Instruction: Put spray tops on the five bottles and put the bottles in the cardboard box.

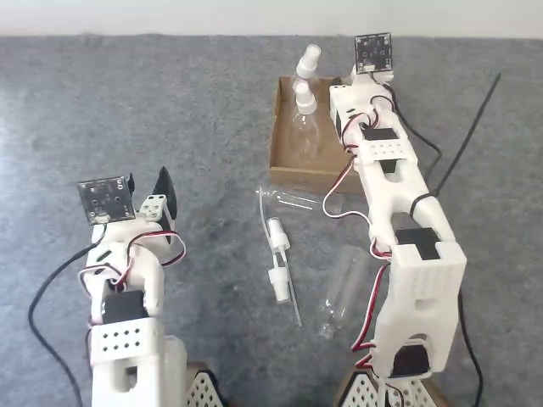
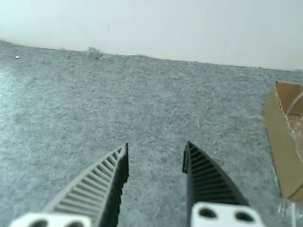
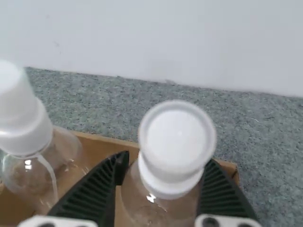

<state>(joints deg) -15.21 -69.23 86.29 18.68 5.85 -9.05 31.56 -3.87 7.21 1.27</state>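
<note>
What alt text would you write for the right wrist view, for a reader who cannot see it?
The right gripper has a clear bottle with a white spray top between its fingers, over the cardboard box. A second capped bottle is beside it; grey carpet and a white wall are behind.

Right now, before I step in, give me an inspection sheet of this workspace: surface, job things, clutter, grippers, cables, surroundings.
Surface: grey felt table, no spills seen.
Job's things: cardboard box holds two capped bottles; one uncapped bottle lies on the felt, with what looks like another clear bottle by the box front; two loose spray tops lie between them.
Clutter: nothing seen.
Grippers: left gripper open over bare felt; right gripper part open around a capped bottle, beside the second capped bottle.
Cables: servo wires along the arms; black cable across the felt.
Surroundings: white wall.
</note>
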